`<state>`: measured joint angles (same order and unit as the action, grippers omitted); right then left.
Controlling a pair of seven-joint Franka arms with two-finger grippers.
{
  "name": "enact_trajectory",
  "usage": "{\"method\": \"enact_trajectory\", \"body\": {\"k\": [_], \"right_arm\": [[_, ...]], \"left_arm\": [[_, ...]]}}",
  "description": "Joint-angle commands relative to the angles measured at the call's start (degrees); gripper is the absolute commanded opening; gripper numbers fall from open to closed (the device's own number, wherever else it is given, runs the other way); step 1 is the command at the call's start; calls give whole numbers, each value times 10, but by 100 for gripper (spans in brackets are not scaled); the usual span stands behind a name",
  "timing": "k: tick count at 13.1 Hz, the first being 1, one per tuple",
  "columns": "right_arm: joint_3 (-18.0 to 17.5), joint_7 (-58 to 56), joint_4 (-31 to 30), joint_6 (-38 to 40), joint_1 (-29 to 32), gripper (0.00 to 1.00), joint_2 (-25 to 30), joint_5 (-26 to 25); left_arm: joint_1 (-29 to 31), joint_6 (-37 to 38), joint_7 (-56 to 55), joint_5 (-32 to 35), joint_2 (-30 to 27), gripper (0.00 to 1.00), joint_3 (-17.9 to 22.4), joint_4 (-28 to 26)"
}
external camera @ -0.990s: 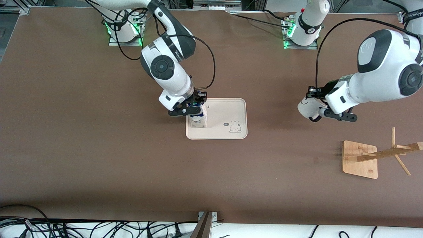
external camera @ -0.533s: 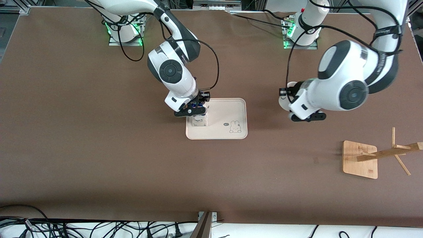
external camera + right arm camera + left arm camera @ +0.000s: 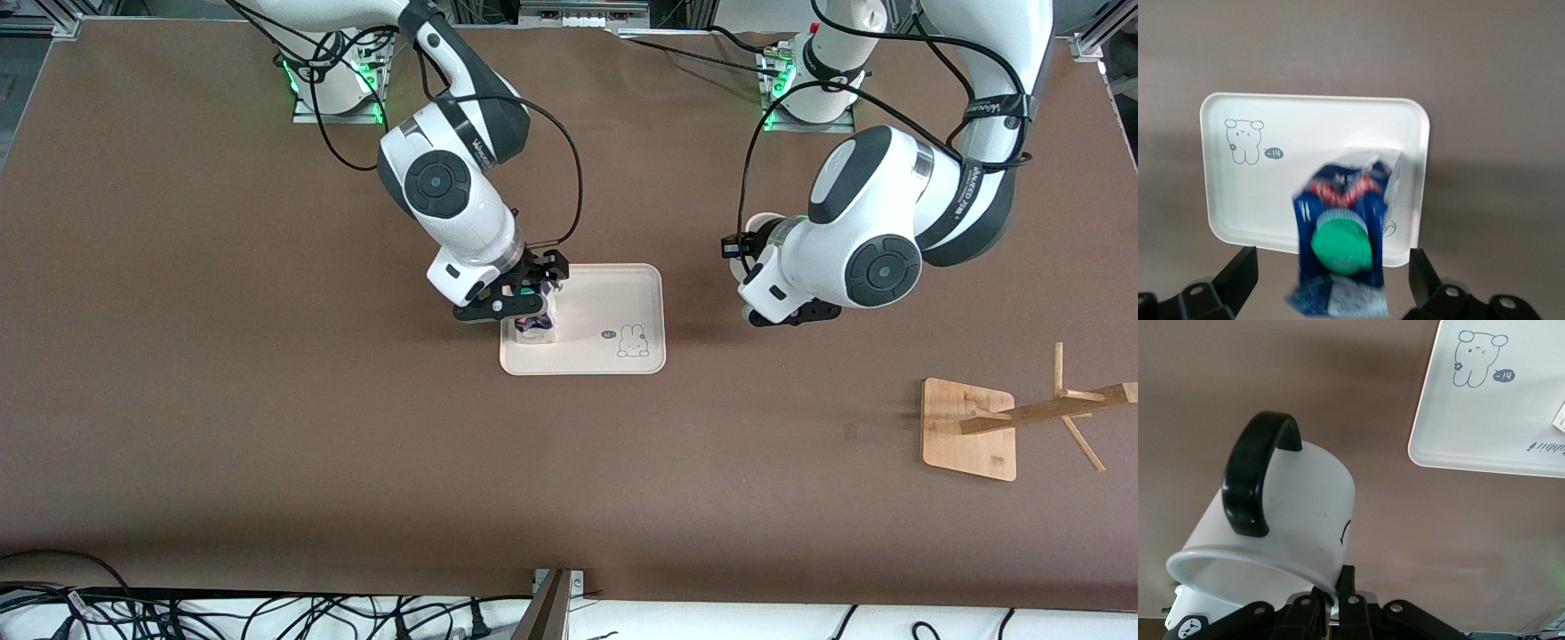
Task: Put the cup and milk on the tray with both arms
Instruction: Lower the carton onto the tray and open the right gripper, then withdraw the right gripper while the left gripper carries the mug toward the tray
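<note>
The milk (image 3: 536, 327) stands upright on the cream tray (image 3: 622, 302), at the tray's end toward the right arm. My right gripper (image 3: 520, 302) is over it, open, with its fingers (image 3: 1241, 273) wide apart on either side of the carton (image 3: 1345, 227) and clear of it. The green cap faces the right wrist camera. My left gripper (image 3: 787, 313) is shut on the rim of the white cup (image 3: 1291, 513) and holds it above the table beside the tray (image 3: 1498, 420), at the tray's end toward the left arm. The cup (image 3: 757, 233) is mostly hidden by the arm in the front view.
A bamboo rack (image 3: 973, 427) with a square base stands toward the left arm's end, nearer the front camera. Cables lie along the table's front edge.
My right gripper has let go of the milk, which now stands on the tray. My left arm has carried the cup closer to the tray.
</note>
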<state>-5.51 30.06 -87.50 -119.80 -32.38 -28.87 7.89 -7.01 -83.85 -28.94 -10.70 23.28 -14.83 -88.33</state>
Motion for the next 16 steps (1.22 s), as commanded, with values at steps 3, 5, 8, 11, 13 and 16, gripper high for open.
{"method": "enact_trajectory", "body": {"k": [3, 5, 8, 11, 13, 16], "right_arm": [[39, -10, 3, 103, 1, 100, 85, -6], [56, -8, 49, 188, 1, 100, 112, -7], [101, -13, 165, 313, 1, 100, 112, -38], [189, -102, 220, 337, 15, 100, 112, -38], [223, -197, 226, 355, 38, 100, 112, -38], [219, -242, 223, 369, 85, 100, 112, -37]], "left_arm": [[2, 21, -6, 15, 7, 0, -3, 31], [1, 21, -12, 3, 11, 0, -3, 31], [-7, 22, -42, -34, 46, 0, -5, 79], [-58, 12, -67, -42, 88, 0, -4, 123], [-84, 12, -87, -40, 130, 0, 0, 156], [-117, -34, -131, -43, 190, 0, -1, 198]]}}
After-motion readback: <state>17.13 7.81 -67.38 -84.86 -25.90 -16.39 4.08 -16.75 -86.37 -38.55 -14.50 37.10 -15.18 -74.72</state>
